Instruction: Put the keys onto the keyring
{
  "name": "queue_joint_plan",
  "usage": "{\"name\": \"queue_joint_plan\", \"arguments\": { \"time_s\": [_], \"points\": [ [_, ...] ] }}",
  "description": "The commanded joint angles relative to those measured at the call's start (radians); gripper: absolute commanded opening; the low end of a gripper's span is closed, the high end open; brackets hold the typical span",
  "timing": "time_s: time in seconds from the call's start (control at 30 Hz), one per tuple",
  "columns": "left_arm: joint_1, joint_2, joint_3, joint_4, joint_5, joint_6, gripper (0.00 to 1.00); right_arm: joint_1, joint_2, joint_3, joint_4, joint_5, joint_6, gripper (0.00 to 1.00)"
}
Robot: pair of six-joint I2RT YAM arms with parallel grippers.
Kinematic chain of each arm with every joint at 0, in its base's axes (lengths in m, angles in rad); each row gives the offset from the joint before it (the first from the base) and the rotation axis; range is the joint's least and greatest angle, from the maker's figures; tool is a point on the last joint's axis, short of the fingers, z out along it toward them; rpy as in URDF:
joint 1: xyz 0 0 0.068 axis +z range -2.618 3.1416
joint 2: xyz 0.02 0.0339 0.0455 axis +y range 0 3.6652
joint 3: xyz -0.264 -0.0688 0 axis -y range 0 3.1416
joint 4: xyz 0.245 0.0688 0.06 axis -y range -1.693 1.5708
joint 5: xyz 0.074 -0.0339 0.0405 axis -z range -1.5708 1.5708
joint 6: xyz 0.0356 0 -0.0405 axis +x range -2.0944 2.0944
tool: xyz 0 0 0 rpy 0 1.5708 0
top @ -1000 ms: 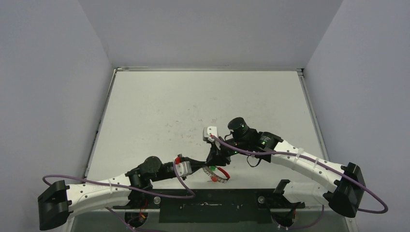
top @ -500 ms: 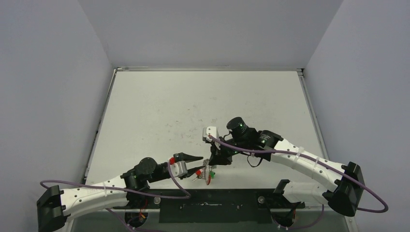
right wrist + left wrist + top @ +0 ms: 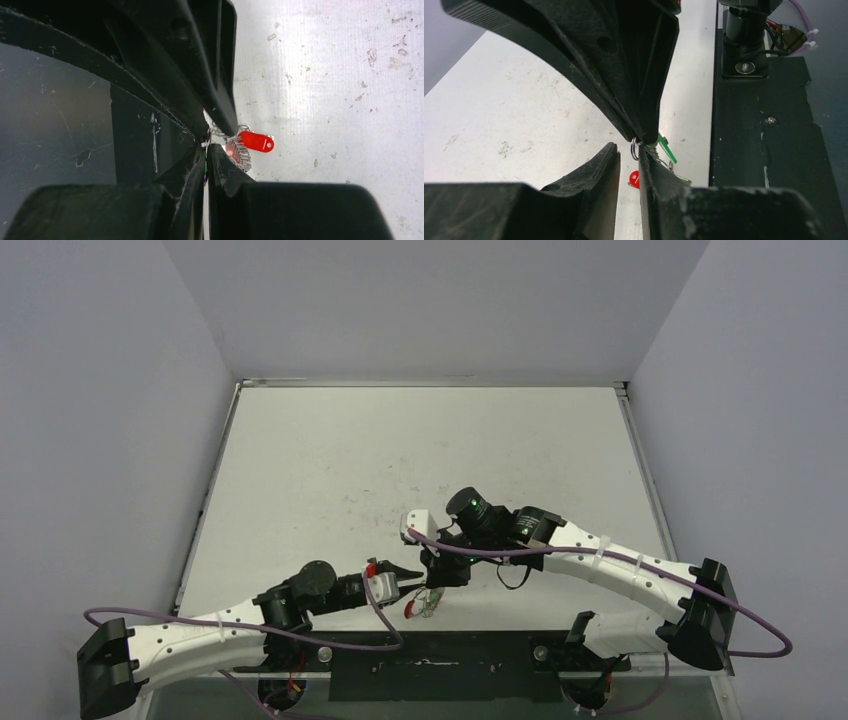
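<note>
Keyring [image 3: 427, 602] is at the 6 o'clock edge of the table [image 3: 400, 460], pinched by the right gripper [image 3: 436, 586], whose fingers press flat together on its silvery coiled wire [image 3: 242, 155]. Right arm reaches in low from 4 o'clock, left arm from 8 o'clock. Left gripper [image 3: 414, 574] stands narrowly parted, its tips at a thin wire loop [image 3: 634, 148]. Glossy red sleeve [image 3: 256, 141] and flat green key head [image 3: 666, 148] show just beside the tips.
</note>
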Motion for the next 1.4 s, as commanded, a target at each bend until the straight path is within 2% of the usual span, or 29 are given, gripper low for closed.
{"name": "queue_joint_plan", "arguments": {
  "time_s": [0.0,0.1,0.47,0.6,0.73,0.77,0.87,1.0,1.07,1.37],
  "points": [
    [-0.004,0.023,0.076,-0.007,0.045,0.021,0.15,0.019,0.005,0.057,0.014,0.025,0.020,0.00],
    [-0.004,0.041,0.087,-0.015,0.064,0.025,0.11,0.021,0.010,0.060,0.015,0.034,0.023,0.00],
    [-0.004,0.099,0.129,-0.065,0.109,0.039,0.12,0.027,0.022,0.076,0.012,0.037,0.027,0.00],
    [-0.004,0.120,0.144,-0.084,0.119,0.043,0.00,0.029,0.024,0.082,0.012,0.047,0.030,0.00],
    [-0.004,0.123,0.145,-0.089,0.120,0.041,0.00,0.029,0.018,0.080,0.021,0.079,0.032,0.00],
    [-0.004,0.120,0.139,-0.084,0.116,0.038,0.00,0.027,0.013,0.076,0.028,0.088,0.033,0.05],
    [-0.004,0.101,0.116,-0.056,0.094,0.027,0.00,0.023,-0.009,0.059,0.049,0.114,0.044,0.27],
    [-0.004,0.054,0.066,0.010,0.063,0.002,0.00,0.003,-0.070,0.015,0.101,0.122,0.057,0.46],
    [-0.004,0.032,0.039,0.049,0.050,-0.008,0.00,-0.012,-0.103,-0.012,0.126,0.120,0.060,0.49],
    [-0.004,-0.022,-0.047,0.196,0.039,-0.032,0.00,-0.048,-0.136,-0.094,0.188,-0.012,0.028,0.48]
  ]
}}
